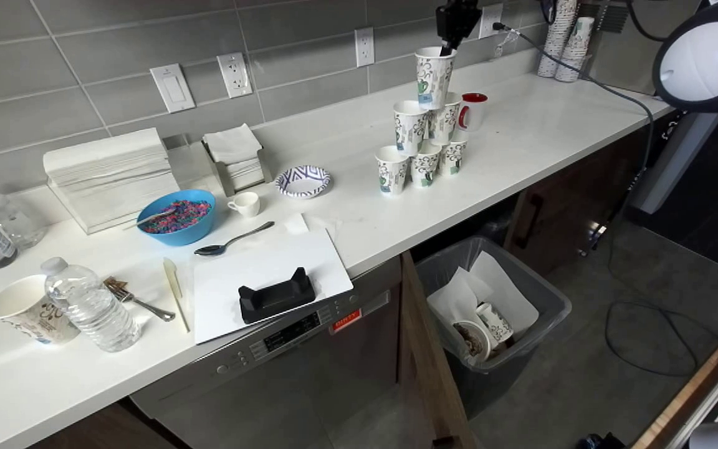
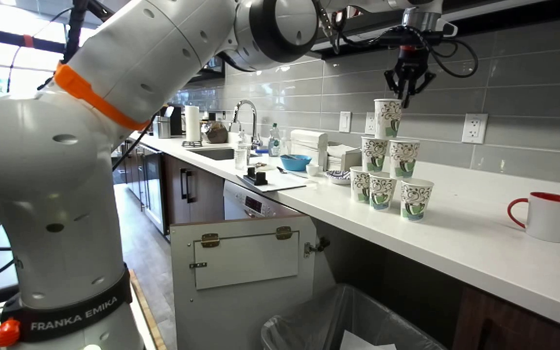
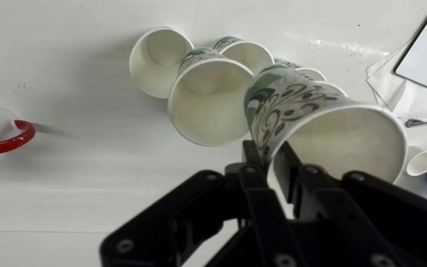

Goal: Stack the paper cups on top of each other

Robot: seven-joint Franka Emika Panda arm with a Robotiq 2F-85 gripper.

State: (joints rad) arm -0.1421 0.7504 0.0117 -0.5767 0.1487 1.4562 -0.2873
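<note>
Nearest us in an exterior view is a grey lined bin [image 1: 541, 335], below the level of the tabletop [image 1: 384, 221], with white paper [image 1: 512, 290] inside it. On the tabletop's near stretch we see a clear water bottle [image 1: 97, 312] and, to its right, a white board [image 1: 228, 287] bearing a black stand [image 1: 275, 302]. Behind them sit a blue bowl [image 1: 200, 229] filled with pink and purple bits [image 1: 191, 215], a small white mug [image 1: 247, 204] and a shallow bowl [image 1: 303, 186] patterned with blue zigzags.

Farther on are our paper cups [image 1: 424, 167], a six-cup pyramid in both exterior views: three upright in the bottom row, two upright over those, and one top cup [image 2: 388, 119], upright as well, its base set across the rims of the middle pair.

The pincer [image 3: 269, 152] points down at the top cup's rim. In the wrist view we make out its fingers [image 3: 251, 152] on either side of the paper wall, one outside the cup and one within. They stand a little apart, and we cannot tell whether they are squeezing the wall.

Beyond the pyramid, and apart from it, we see a red-handled mug [image 1: 473, 115], white outside and red within. Farthest along the tabletop stand tall nested stacks of cups [image 1: 560, 40].
</note>
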